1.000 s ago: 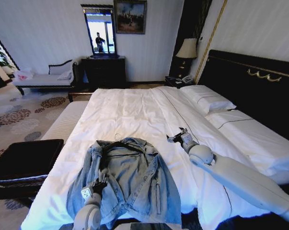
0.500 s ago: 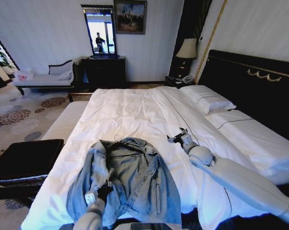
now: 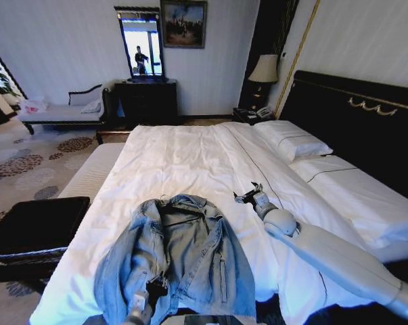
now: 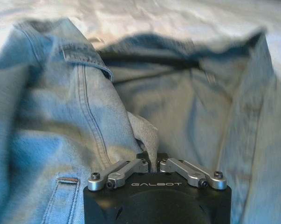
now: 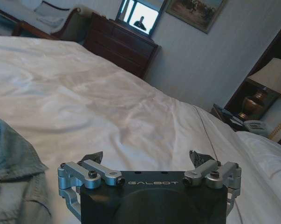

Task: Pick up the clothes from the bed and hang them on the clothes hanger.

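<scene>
White bed (image 3: 183,152): left hand (image 3: 151,290) pinches jacket (image 3: 183,254) front edge; right hand (image 3: 247,194) spread wide above bare duvet.

Hanger (image 4: 149,59) mostly hidden under jacket (image 3: 183,261) collar; jacket hem cut off by head-view bottom edge.

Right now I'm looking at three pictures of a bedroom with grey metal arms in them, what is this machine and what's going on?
It is a wheeled robot with two arms. One picture looks down from its head; the others come from cameras on each wrist. A denim jacket lies spread on the white bed. The left gripper, near the jacket's bottom edge, is shut, pinching a fold of denim. The right gripper hovers open over bare duvet beside the jacket, holding nothing. A dark bar lies inside the jacket near the collar, possibly the hanger.
</scene>
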